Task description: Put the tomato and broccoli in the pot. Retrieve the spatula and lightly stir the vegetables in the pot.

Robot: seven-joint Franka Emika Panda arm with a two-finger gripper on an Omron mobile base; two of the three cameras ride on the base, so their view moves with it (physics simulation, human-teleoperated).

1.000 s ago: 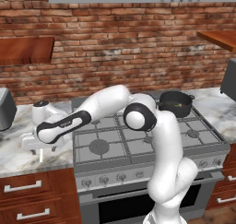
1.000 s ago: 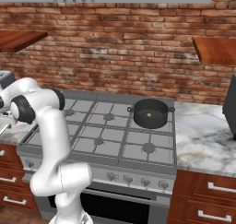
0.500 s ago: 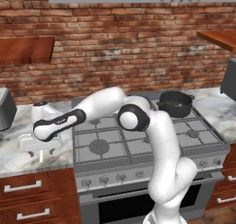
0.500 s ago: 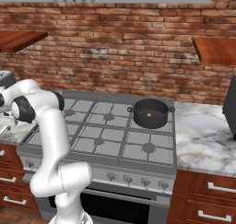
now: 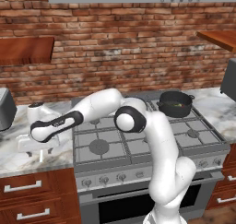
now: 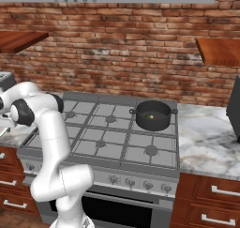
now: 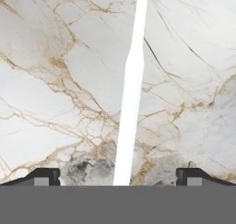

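At the far left of the left base view a grey appliance (image 5: 5, 109) sits at the edge of my marble counter (image 5: 18, 156), under a wooden shelf (image 5: 25, 49) fixed to the red brick wall (image 5: 120, 43). My gripper (image 5: 34, 147) hangs low over that counter, just left of the stove (image 5: 138, 140). Looking down my hand, the veined marble runs across the whole surface and the spatula (image 7: 131, 89) shows as a long pale handle lying flat on it, running between my two fingertips (image 7: 44, 176); its head is out of frame. My fingers are spread as wide as they go, one on each side of the handle and clear of it, holding nothing.

Moving right, the grey burner grates cover the stove top, with knobs along its front and a dark oven window below. The pot (image 5: 175, 103) stands on the back right burner; I see something green and a bit of red inside, too small to name. Beyond it the marble continues to a dark appliance (image 5: 229, 78) beneath another shelf (image 5: 219, 38).
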